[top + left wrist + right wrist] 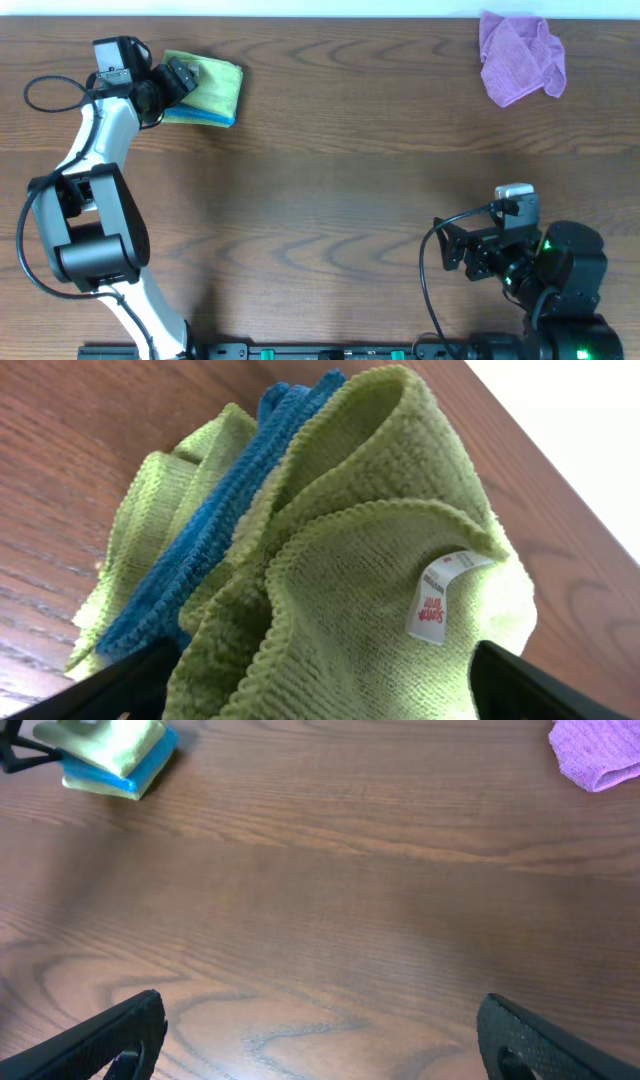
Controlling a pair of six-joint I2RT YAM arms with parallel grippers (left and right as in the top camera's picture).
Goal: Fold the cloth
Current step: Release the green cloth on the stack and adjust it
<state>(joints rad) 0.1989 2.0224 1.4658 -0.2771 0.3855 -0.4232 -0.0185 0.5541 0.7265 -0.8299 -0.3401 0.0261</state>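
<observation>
A folded green cloth (212, 80) lies on a folded blue cloth (208, 117) at the far left of the table. My left gripper (180, 78) is at the pile's left edge. In the left wrist view its fingers (320, 700) stand wide apart with the bunched green cloth (380, 560) and its white label between them, and the blue cloth (210, 530) is beside it. A crumpled purple cloth (520, 57) lies at the far right. My right gripper (455, 258) is open and empty over bare wood near the front right (320, 1040).
The wooden table (340, 170) is bare between the two cloth spots. The right wrist view shows the green and blue pile (115, 755) far left and the purple cloth (600, 755) far right. A black cable (50, 95) loops beside the left arm.
</observation>
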